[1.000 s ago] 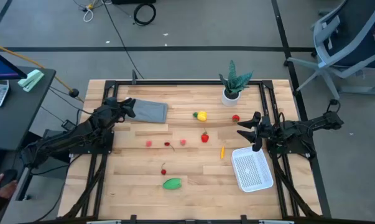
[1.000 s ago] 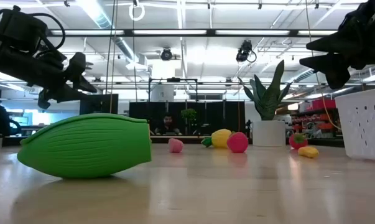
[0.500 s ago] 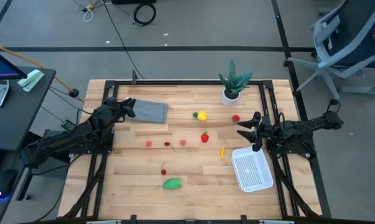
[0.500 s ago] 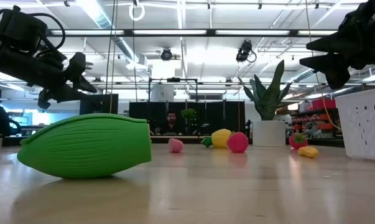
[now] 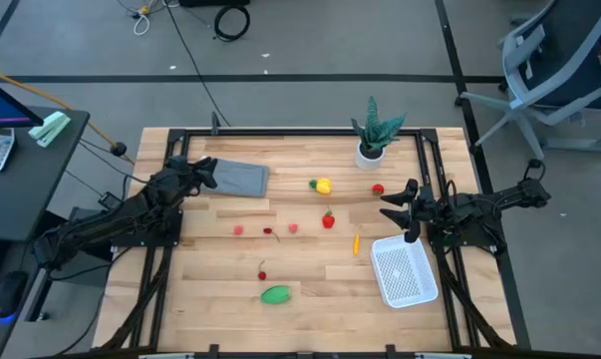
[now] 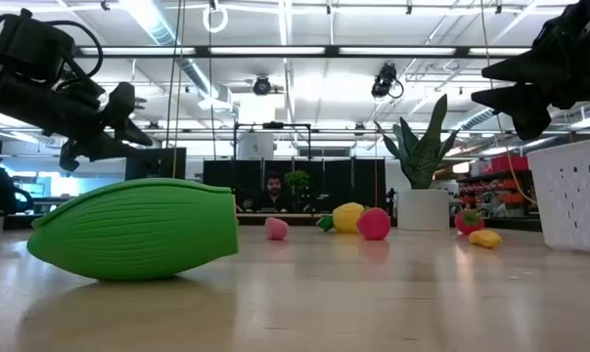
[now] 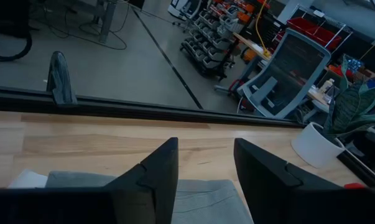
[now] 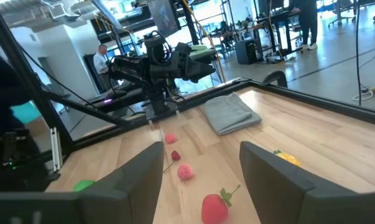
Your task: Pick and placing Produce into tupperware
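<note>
Hovering over the grey cloth [image 5: 242,178] at the far left of the table [image 5: 310,309], the left end effector [image 5: 202,172] has its fingers spread apart and holds nothing.

The produce lies scattered across the middle of the table, none of it in the tupperware yet. Farthest left sits a small pink piece [image 5: 238,229], then two red cherry-like pieces [image 5: 262,273] with thin stems. Near the front edge lies the large green oval [image 5: 275,294], ribbed along its length. It looks like hollow, rigid plastic, light and apt to roll, so I would take it across its narrow middle. Further right are another pink piece [image 5: 293,227], a red strawberry [image 5: 328,219], a yellow fruit [image 5: 323,185], a slim orange piece [image 5: 357,242] and a red piece [image 5: 378,187] near the potted plant [image 5: 371,135]. All seem small, smooth and hard. The round ones may squirt out of a pinch unless gripped at their widest point.

The right end effector [image 5: 396,207] hangs wide and empty just beyond the far edge of the white tupperware [image 5: 405,271], which rests at the near right.

No brand, label or readable writing shows anywhere.
</note>
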